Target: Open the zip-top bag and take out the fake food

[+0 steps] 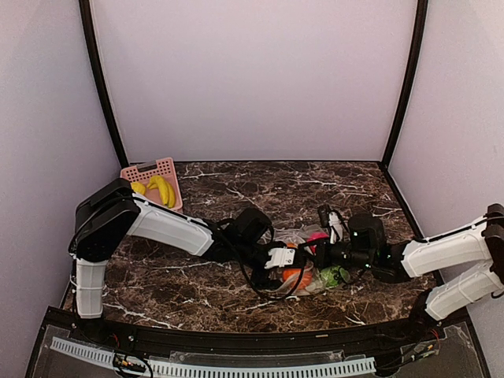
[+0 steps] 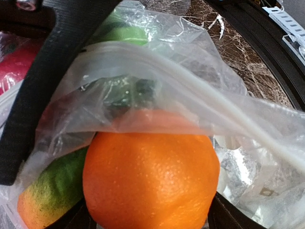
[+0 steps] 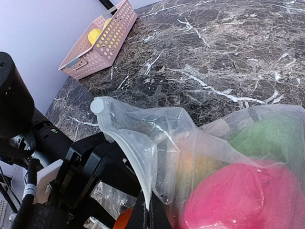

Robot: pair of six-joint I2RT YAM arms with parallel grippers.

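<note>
The zip-top bag (image 1: 303, 236) lies crumpled at mid-table between my two arms, with fake food inside. My right gripper (image 3: 151, 217) is shut on the bag's white zip strip (image 3: 128, 148) and holds that edge up. A pink-red ball (image 3: 238, 200) and a green ball (image 3: 267, 133) show through the plastic. My left gripper (image 2: 150, 214) reaches into the bag's mouth, its fingers against both sides of an orange ball (image 2: 150, 181). Plastic (image 2: 190, 95) drapes over the top of the orange. A green-and-orange fruit (image 2: 52, 186) lies to its left.
A pink perforated basket (image 1: 153, 169) stands at the back left with yellow bananas (image 1: 161, 189) in it. The dark marble table (image 1: 236, 181) ends at purple walls on three sides.
</note>
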